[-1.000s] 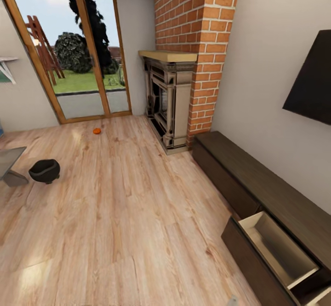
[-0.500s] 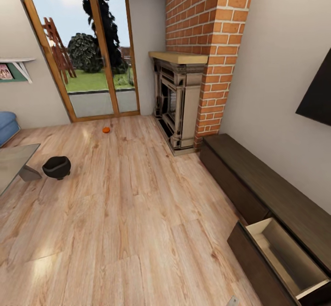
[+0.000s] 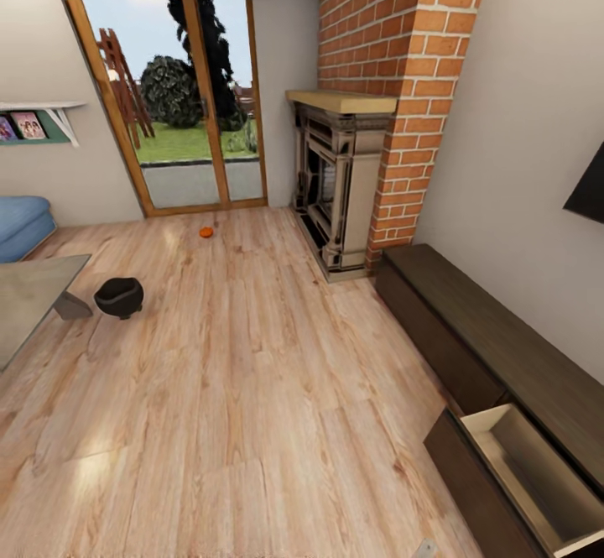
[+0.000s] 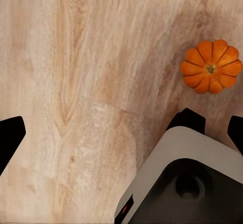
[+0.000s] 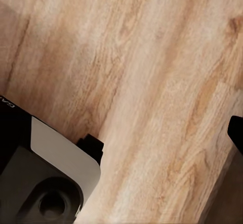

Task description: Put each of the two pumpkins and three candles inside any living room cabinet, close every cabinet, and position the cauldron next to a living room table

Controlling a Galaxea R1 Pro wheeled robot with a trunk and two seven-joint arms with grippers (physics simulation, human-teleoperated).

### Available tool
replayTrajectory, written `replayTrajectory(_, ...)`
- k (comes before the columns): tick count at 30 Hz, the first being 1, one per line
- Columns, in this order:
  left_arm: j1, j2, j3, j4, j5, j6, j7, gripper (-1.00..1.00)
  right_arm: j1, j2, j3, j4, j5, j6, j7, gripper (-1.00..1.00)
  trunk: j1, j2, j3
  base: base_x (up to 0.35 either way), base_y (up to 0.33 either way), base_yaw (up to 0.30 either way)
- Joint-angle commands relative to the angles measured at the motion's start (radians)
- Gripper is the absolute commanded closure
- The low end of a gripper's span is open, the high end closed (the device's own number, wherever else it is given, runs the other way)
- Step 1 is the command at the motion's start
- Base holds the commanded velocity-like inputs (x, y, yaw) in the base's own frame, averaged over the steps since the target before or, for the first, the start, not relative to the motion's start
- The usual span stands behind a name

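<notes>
One pumpkin (image 3: 205, 232) is lying on the wood floor (image 3: 252, 390) far across the room, just in front of the glass patio door (image 3: 180, 88). A second pumpkin (image 4: 211, 66) is showing in the left wrist view, sitting stem-up on the floor close beside the robot's white and black base (image 4: 187, 178). The cauldron (image 3: 118, 296) is standing upright on the floor at the left, just beside the far leg of the low grey table (image 3: 33, 294), though whether it is touching is not clear. The long dark cabinet (image 3: 486, 348) is running along the right wall, with one drawer (image 3: 524, 478) at the near end standing pulled out, its pale inside bare. Beyond the cabinet, a brick fireplace (image 3: 348, 180) is standing against the far right wall. A blue sofa edge (image 3: 23, 222) is showing at the far left. Of the left gripper, dark fingertips (image 4: 10, 138) are sitting at opposite edges of its wrist view, spread wide with nothing between them. Of the right gripper, one dark fingertip (image 5: 236, 133) is showing at the frame edge; its spread I cannot tell.
</notes>
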Motion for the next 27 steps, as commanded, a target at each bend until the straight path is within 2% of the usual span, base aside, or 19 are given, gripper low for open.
replayTrajectory(1, 0.000, 0.000, 0.000, 0.000, 0.000, 0.000, 0.000, -1.00, 0.000, 0.000, 0.000, 0.000, 0.000, 0.000, 0.000, -1.00, 0.000, 0.000, -0.001, 0.000, 0.000, 0.182)
replayTrajectory(27, 0.000, -0.007, -0.001, -0.003, -0.004, 0.000, -0.010, -1.00, 0.000, 0.000, 0.000, -0.001, -0.001, -0.001, 0.000, -1.00, 0.000, 0.000, -0.033, 0.000, 0.000, 0.190)
